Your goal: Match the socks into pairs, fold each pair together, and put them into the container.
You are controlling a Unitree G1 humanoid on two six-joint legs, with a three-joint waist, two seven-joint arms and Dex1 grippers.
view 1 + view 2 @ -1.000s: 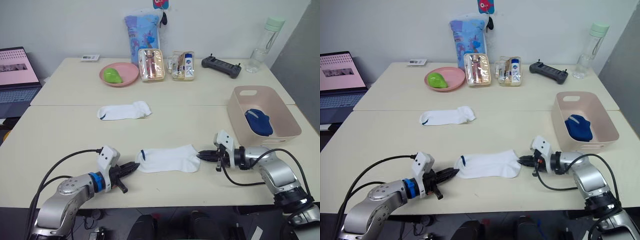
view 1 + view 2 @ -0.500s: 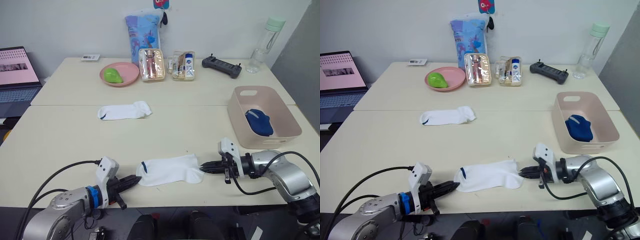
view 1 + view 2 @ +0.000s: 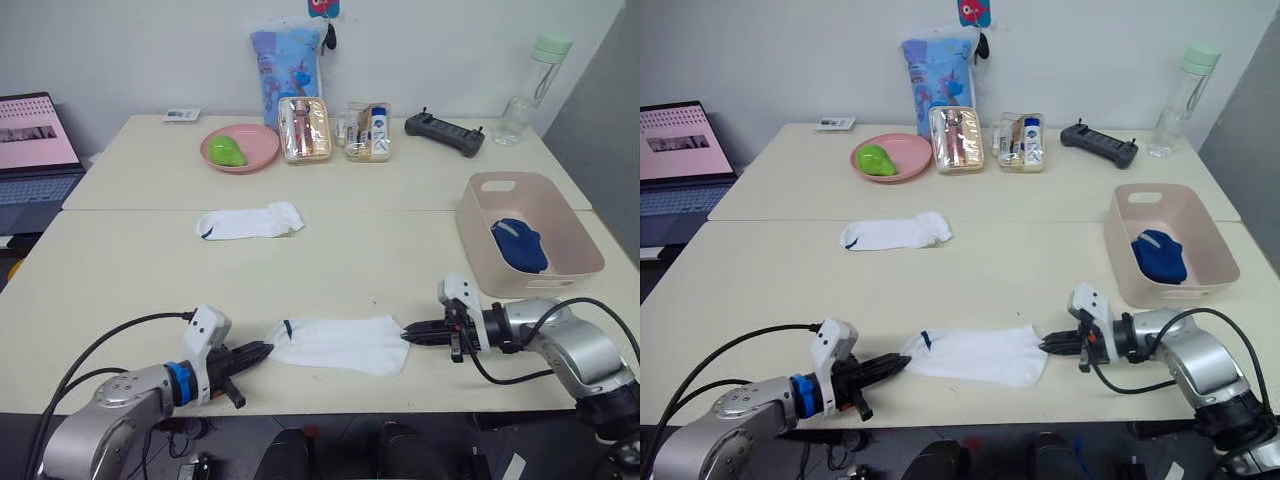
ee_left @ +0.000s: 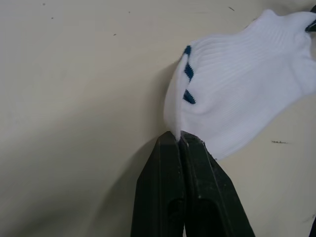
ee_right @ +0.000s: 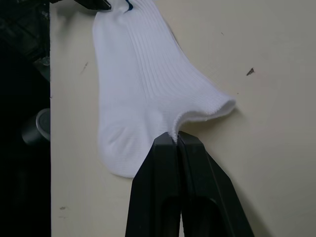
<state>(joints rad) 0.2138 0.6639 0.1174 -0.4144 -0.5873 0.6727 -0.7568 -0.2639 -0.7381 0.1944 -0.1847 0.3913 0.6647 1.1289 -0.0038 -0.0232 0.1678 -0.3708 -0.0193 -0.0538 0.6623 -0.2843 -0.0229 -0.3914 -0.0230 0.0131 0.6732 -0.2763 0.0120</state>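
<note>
Stretching across the near edge of the table (image 3: 120,270), that's where the action sits. Over on the robot's right stands the container (image 3: 482,240), and a folded dark blue pair (image 3: 518,243) already lies inside it, so part of the job looks done.

Now to the near white sock (image 3: 340,343), pulled out flat between both arms. Its twin, the far white sock (image 3: 247,221), lies well apart toward the back, untouched. Judging by that, the match has yet to be made, and this one is likely being carried or straightened so it can go onto its partner.

Left gripper (image 4: 178,137): fingers pressed tight together, pinching the toe end right beside the dark blue toe mark (image 4: 188,73). Right gripper (image 5: 176,136): jaws closed too, nipping the opposite edge of the same sock. Holding both ends keeps the soft fabric taut and flat instead of bunching, a sensible grip for lining it up.

Behind it all, the pink plate (image 3: 240,147) and clear pouches (image 3: 303,129) sit at the back, well out of the way.
</note>
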